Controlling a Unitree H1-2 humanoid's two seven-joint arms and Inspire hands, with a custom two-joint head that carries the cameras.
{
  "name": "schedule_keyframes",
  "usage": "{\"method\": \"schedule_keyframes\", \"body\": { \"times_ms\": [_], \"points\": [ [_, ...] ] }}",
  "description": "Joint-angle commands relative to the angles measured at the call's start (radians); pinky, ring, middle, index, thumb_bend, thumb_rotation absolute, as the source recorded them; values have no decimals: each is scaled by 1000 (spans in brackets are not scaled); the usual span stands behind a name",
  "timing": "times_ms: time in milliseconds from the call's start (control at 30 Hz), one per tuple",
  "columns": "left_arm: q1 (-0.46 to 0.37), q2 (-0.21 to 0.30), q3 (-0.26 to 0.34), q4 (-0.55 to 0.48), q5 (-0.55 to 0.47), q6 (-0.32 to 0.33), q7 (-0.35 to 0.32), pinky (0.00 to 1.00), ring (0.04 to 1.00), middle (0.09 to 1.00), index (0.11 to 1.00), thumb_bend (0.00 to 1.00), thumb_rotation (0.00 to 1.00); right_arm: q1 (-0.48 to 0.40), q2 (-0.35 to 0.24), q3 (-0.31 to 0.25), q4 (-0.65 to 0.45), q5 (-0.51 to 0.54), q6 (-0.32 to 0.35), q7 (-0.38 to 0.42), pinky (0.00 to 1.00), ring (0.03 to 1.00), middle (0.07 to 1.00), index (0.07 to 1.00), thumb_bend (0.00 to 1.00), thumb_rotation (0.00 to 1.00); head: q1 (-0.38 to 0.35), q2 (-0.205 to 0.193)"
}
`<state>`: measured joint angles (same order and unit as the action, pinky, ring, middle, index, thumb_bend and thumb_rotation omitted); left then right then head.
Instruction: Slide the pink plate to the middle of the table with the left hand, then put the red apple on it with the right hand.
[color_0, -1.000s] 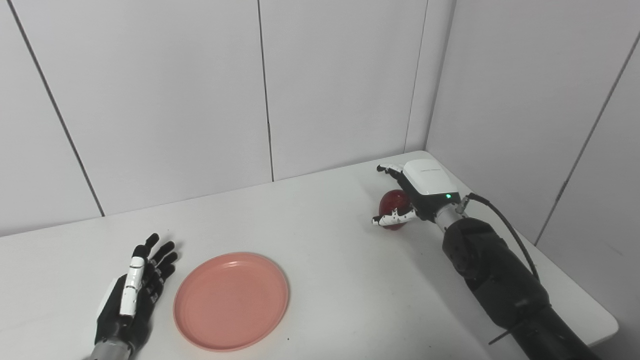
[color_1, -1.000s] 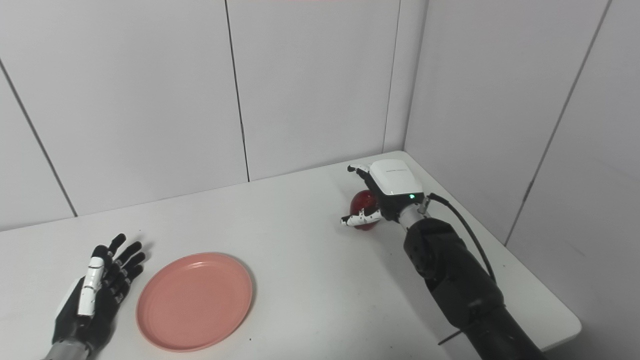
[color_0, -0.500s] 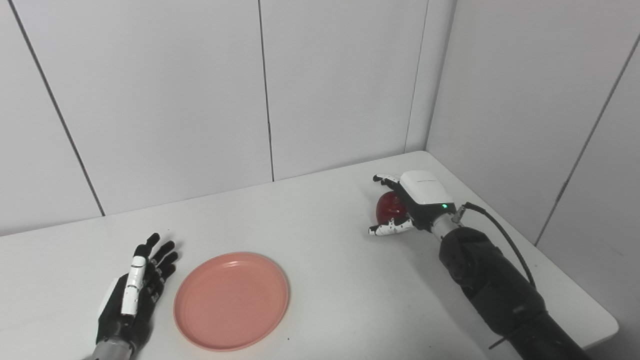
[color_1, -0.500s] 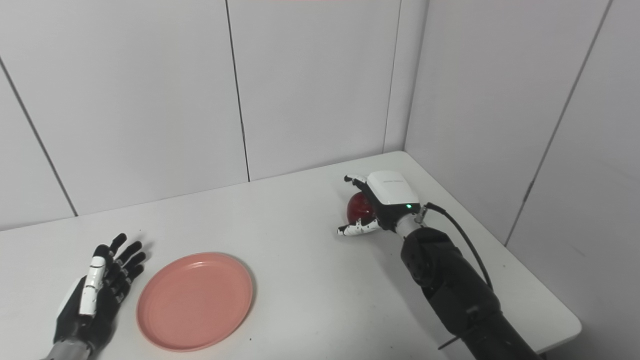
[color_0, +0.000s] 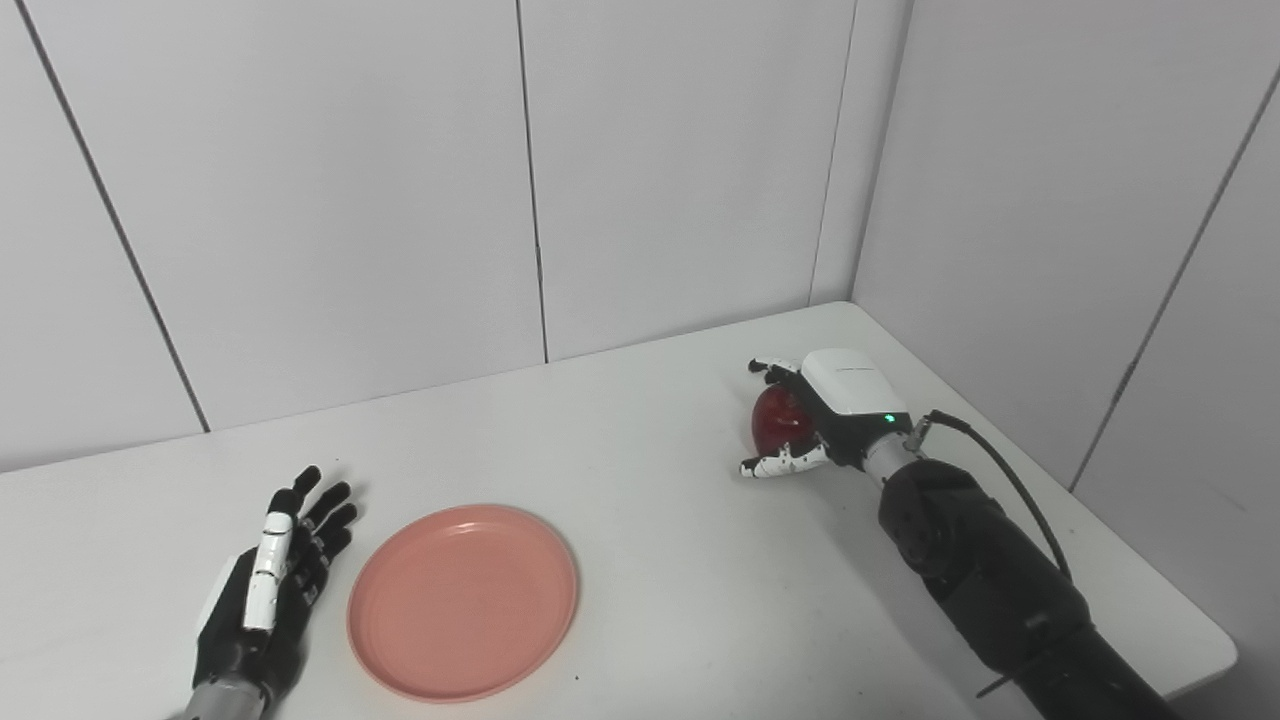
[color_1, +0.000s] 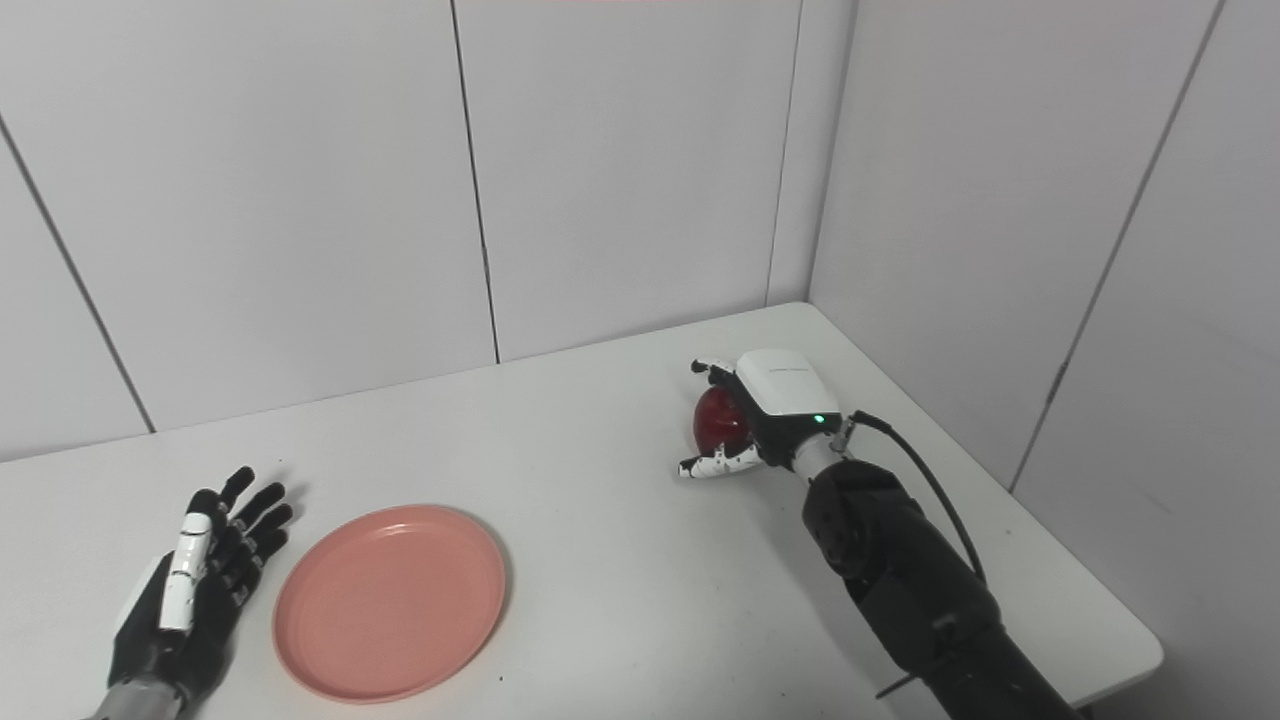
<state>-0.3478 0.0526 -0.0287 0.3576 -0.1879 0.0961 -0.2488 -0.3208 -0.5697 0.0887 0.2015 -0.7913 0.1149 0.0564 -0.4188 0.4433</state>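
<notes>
The right hand, black and white with a white cover on its back, is curled around the glossy round red apple near the far right corner of the white table. The fingers go over the top of the apple and the thumb lies low in front of it; the grasp looks partly closed, and I cannot tell if it is already firm. The left hand lies on its side near the front left edge, fingers spread, holding nothing, just beside the round, shallow pink plastic plate.

The apple is smooth and round, so it can roll or slip out. I think the fingers should close fully before lifting. The plate has a low raised rim, so the apple must be lifted clearly over it and set down gently in the flat middle.
</notes>
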Motion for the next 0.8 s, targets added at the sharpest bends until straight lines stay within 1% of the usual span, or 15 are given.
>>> {"method": "schedule_keyframes", "body": {
  "times_ms": [0, 67, 100, 200, 300, 333, 367, 400, 433, 500, 633, 767],
  "points": [
    [26, -2, -13, 27, 16, 57, 4, 954, 923, 922, 959, 555, 949, -33, -25, -11, -28, 0, 24, -14, 537, 676, 726, 766, 971, 442, 1, 0],
    [26, -1, -13, 31, 14, 52, 1, 957, 925, 923, 961, 557, 950, -34, -30, -4, -28, -10, 23, -13, 510, 624, 680, 702, 934, 434, 2, 2],
    [26, 0, -13, 31, 15, 50, 0, 955, 923, 921, 960, 560, 949, -35, -32, -1, -26, -13, 21, -14, 489, 586, 647, 655, 894, 424, 2, 2],
    [27, -1, -13, 26, 15, 55, 3, 949, 922, 920, 958, 557, 946, -38, -31, 3, -23, -17, 22, -16, 455, 539, 601, 597, 840, 405, 2, 2],
    [29, -2, -12, 20, 13, 59, 4, 950, 924, 923, 957, 558, 940, -39, -28, 3, -22, -16, 31, -13, 377, 457, 518, 522, 749, 374, 2, 3],
    [29, -3, -12, 21, 12, 59, 4, 950, 924, 923, 957, 558, 939, -41, -28, 5, -17, -16, 33, -11, 375, 454, 516, 520, 746, 373, 2, 3],
    [28, -2, -12, 22, 11, 57, 3, 952, 923, 922, 956, 561, 939, -43, -30, 8, -11, -14, 31, -6, 334, 409, 473, 502, 633, 271, 2, 3],
    [28, -3, -12, 23, 10, 57, 2, 956, 923, 922, 957, 563, 940, -45, -32, 11, -4, -14, 29, -3, 290, 361, 429, 490, 561, 209, 2, 3],
    [28, -3, -11, 24, 9, 58, 2, 954, 921, 921, 955, 564, 937, -47, -33, 13, 0, -13, 28, -1, 269, 337, 406, 484, 536, 187, 2, 3],
    [28, -3, -11, 22, 9, 59, 2, 954, 921, 921, 959, 561, 938, -47, -35, 16, 1, -12, 33, 6, 242, 307, 376, 479, 514, 169, 2, 4],
    [28, -2, -12, 20, 11, 59, 3, 952, 920, 918, 959, 558, 944, -45, -38, 20, -7, -16, 47, 21, 238, 303, 373, 478, 509, 166, 3, 6],
    [29, -1, -11, 18, 11, 61, 4, 944, 918, 920, 958, 563, 942, -45, -41, 20, 12, -11, 42, 23, 240, 305, 372, 476, 510, 170, 3, 7]
  ]
}}
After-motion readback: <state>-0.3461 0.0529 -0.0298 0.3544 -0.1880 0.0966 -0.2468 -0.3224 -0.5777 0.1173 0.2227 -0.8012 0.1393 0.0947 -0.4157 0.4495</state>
